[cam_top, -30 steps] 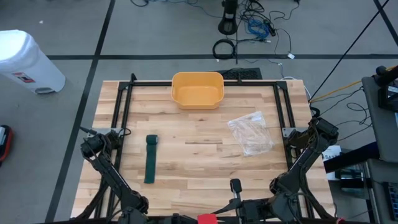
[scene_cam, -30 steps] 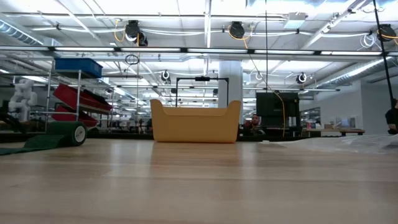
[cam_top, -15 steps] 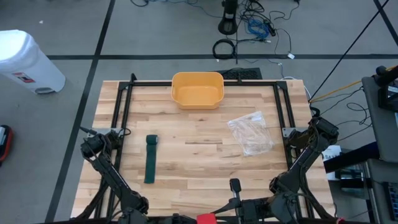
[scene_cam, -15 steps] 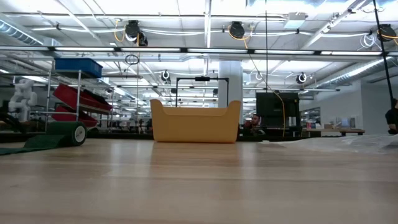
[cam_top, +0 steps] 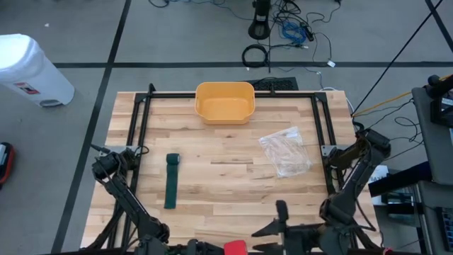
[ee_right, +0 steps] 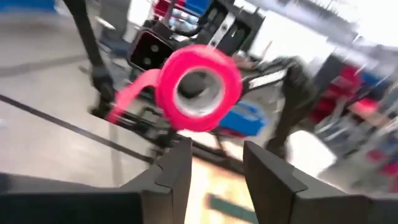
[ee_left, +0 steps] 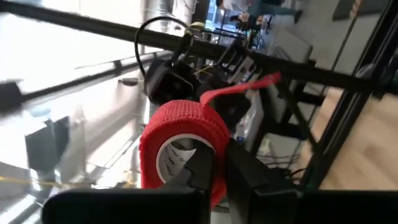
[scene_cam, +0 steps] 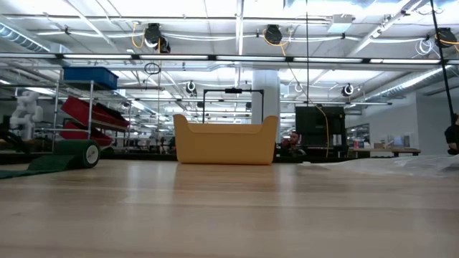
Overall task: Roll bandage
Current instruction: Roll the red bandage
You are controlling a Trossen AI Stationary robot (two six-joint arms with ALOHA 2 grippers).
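A red bandage roll (ee_left: 180, 146) with a white core hangs in the air off the table's near edge (cam_top: 235, 248), and a loose tail (ee_left: 239, 90) sticks out from it. My left gripper (ee_left: 221, 167) is shut on it. My right gripper (ee_right: 214, 155) stands open, level, just short of the same roll (ee_right: 199, 87), with nothing between its fingers. A dark green bandage (cam_top: 170, 180) lies flat on the table's left part, its far end rolled up (scene_cam: 88, 153). My left gripper has the red roll by its wall (ee_left: 219, 163). One finger (ee_left: 200, 171) reaches into the white core and the other finger (ee_left: 249, 180) lies on the outside. The roll is lifted clear of the table, and its tail hangs free.
A yellow bin (cam_top: 224, 101) stands at the table's far middle. A crumpled clear plastic bag (cam_top: 285, 151) lies right of centre. A black frame (cam_top: 141, 127) runs along the table's sides. Bare wood lies between the green bandage and the bag.
My right gripper has shifted a little toward the table's right edge and has rolled about its own line. The green bandage, the bin and the bag have stayed where they were.
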